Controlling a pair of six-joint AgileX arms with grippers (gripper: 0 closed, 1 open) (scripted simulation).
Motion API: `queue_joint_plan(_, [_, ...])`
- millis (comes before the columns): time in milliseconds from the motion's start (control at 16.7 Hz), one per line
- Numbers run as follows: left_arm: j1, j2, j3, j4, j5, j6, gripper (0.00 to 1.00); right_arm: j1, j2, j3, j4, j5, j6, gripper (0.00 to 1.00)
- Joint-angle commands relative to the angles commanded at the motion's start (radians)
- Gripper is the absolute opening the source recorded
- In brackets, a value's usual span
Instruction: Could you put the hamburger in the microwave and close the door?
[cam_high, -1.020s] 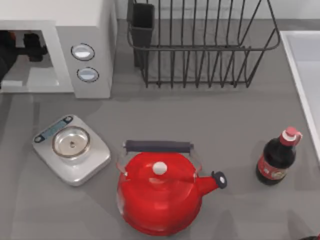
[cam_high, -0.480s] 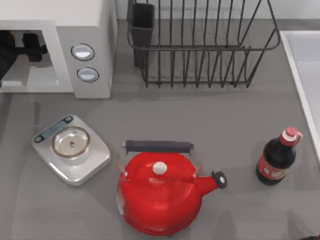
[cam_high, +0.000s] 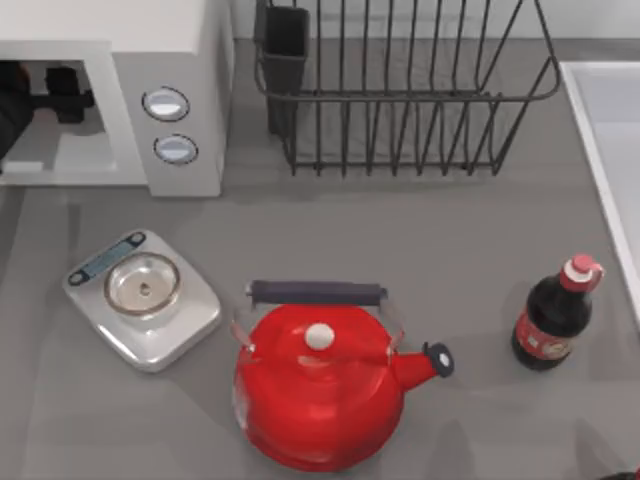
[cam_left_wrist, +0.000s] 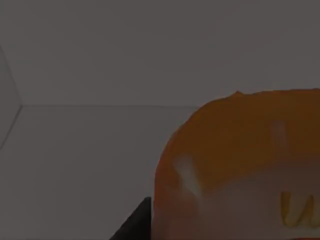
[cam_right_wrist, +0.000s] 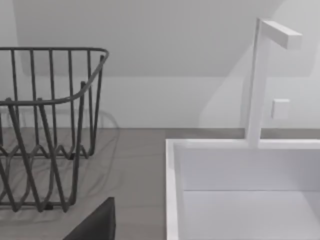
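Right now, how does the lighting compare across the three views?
Left wrist view: dim and grey inside the microwave cavity, the hamburger close up. Top view: evenly lit, soft shadows under the red kettle. Right wrist view: bright, a broad slanting shadow on the back wall.

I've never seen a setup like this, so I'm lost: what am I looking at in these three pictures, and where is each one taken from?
This is a simulated kitchen counter worked by two robot arms. The top view looks straight down: a white microwave at the left with its cavity open, a silver scale, a red kettle, a dark sauce bottle, a wire dish rack and the rim of a white sink. The left gripper reaches inside the microwave. The left wrist view comes from a camera on that arm: it is dim in there, and the orange hamburger sits very close to the lens. The right wrist view, from the parked right arm, faces the rack and sink.
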Motion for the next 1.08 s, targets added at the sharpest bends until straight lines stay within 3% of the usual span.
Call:
queue_joint_plan(420, [0.0, 0.0, 0.0, 0.0, 0.0, 0.0, 0.98, 0.0, 0.0, 0.0, 0.0, 0.0, 0.0, 1.0])
queue_joint_plan(900, [0.0, 0.0, 0.0, 0.0, 0.0, 0.0, 1.0, 0.0, 0.0, 0.0, 0.0, 0.0, 0.0, 1.0])
queue_joint_plan(960, [0.02, -0.164, -0.252, 0.091, 0.0, 0.0, 1.0, 0.0, 0.0, 0.0, 0.0, 0.0, 0.0, 1.0])
queue_joint_plan(1080, [0.026, -0.168, -0.265, 0.098, -0.001, 0.0, 1.0, 0.0, 0.0, 0.0, 0.0, 0.0, 0.0, 1.0])
